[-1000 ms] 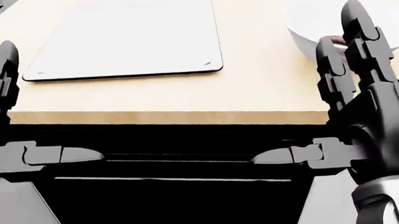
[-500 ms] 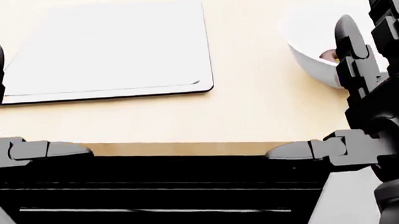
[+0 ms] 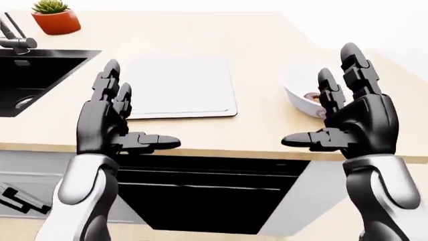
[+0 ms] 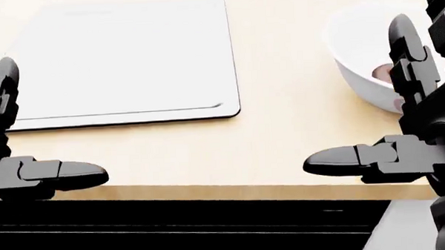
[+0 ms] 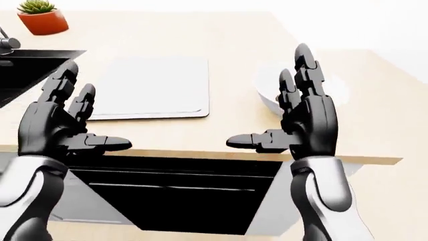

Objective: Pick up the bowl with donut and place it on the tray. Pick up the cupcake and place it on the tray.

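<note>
Spreading wide, the black three-finger right hand (image 3: 347, 118) is holding nothing, its thumb jutting sideways toward the left and its two long fingers (image 3: 354, 68) pointing up. The matching black left hand (image 3: 110, 120) is mirroring it, equally splayed and empty. Both are hovering at the near edge of the pale wooden counter (image 3: 261, 60), not touching anything.

Just behind the right hand's fingers, the white round bowl holding a brown donut (image 4: 368, 56) is sitting on the counter's right side, partly hidden. To its left, well apart, the flat white rectangular tray with a dark rim (image 4: 123, 61) is lying bare. No cupcake is showing in any view.

Farther left, a black sink (image 3: 33, 80) and a small potted plant in a terracotta pot (image 3: 54, 17) are standing.

The risk, as I judge it: the right fingers, reaching in from the near side, may be pushing the bowl's rim away or tipping it, spilling the donut.
</note>
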